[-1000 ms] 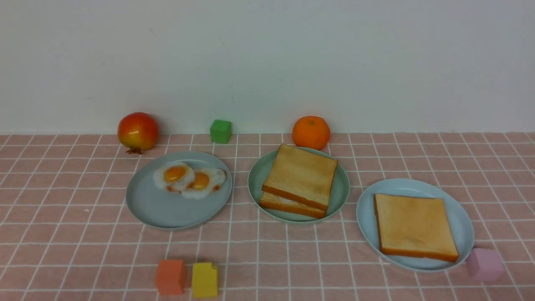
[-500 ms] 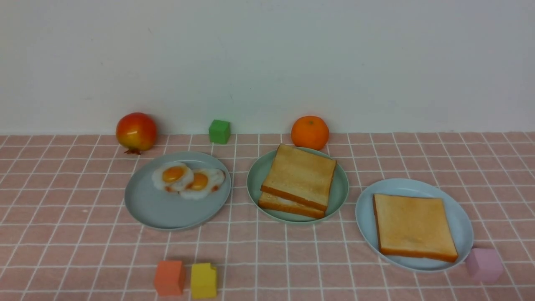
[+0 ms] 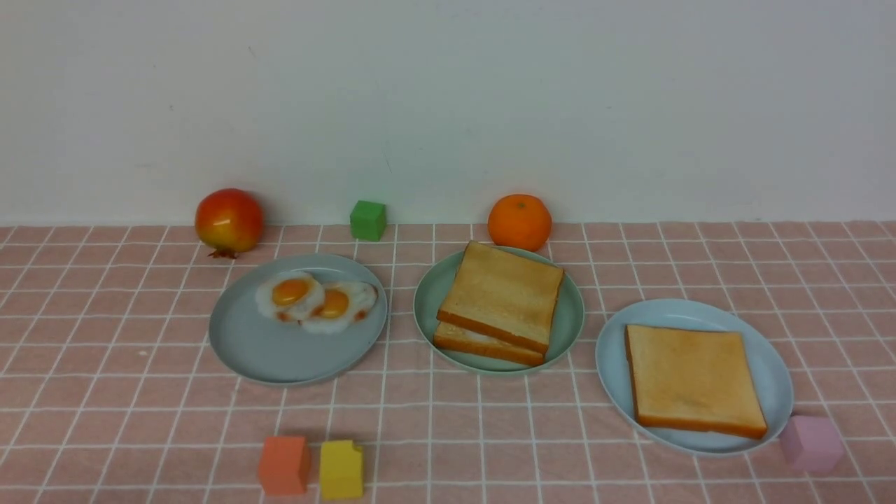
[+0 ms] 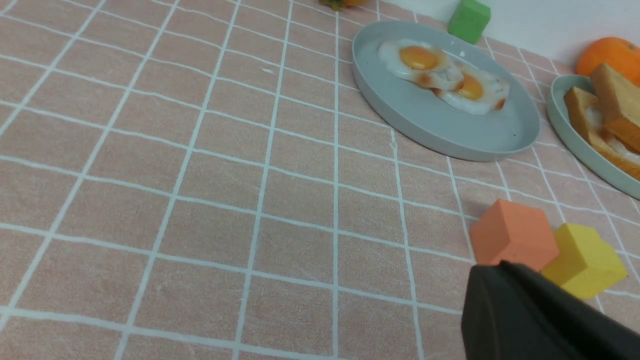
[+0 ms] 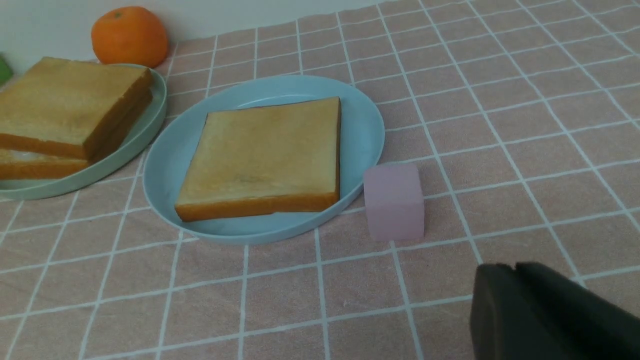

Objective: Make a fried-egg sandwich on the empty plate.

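A fried-egg sandwich (image 3: 498,304) sits assembled on the mint-green plate (image 3: 432,301) at the middle of the pink checked surface (image 3: 140,420), in front of an orange (image 3: 519,222). Two square, golden-brown slices with orange crusts are stacked slightly askew, the upper one tilted on the lower; a sliver of white egg shows between them in the left wrist view. The slices look light, fairly stiff and dry, likely model food, so a pinch across one crust edge would probably hold best, while the egg layer may slip if the stack is tipped. The left tool (image 4: 500,280) is closed and empty near the orange block (image 4: 512,235); the right tool (image 5: 515,280) holds nothing, jaws seemingly pressed near together beside a pink block (image 5: 394,200).
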You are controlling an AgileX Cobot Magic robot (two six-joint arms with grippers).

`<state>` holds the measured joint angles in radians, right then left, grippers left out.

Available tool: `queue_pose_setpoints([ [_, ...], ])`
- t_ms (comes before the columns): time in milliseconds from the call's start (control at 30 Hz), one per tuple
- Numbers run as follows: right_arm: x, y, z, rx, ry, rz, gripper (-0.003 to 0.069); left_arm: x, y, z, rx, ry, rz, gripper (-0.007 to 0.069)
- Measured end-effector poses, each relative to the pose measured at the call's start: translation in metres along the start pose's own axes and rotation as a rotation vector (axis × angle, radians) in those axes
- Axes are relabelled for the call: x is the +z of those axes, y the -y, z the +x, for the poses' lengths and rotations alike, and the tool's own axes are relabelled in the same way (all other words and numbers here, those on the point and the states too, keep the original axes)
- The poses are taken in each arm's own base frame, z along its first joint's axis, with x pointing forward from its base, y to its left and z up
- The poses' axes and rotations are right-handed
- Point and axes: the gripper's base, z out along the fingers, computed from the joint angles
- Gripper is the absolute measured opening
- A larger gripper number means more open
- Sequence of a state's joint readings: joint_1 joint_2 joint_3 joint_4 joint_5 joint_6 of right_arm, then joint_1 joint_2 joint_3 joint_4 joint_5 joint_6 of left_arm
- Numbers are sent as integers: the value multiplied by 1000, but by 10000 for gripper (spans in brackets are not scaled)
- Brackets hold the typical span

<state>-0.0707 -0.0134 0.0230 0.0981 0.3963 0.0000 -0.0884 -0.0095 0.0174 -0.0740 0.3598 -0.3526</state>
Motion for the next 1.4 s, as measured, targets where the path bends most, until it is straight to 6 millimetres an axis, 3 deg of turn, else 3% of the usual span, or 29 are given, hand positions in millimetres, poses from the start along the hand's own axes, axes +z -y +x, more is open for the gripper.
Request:
queue_pose_setpoints([
  [1400,0,0,0,0,0,0,132,0,0,0,0,0,1,13],
])
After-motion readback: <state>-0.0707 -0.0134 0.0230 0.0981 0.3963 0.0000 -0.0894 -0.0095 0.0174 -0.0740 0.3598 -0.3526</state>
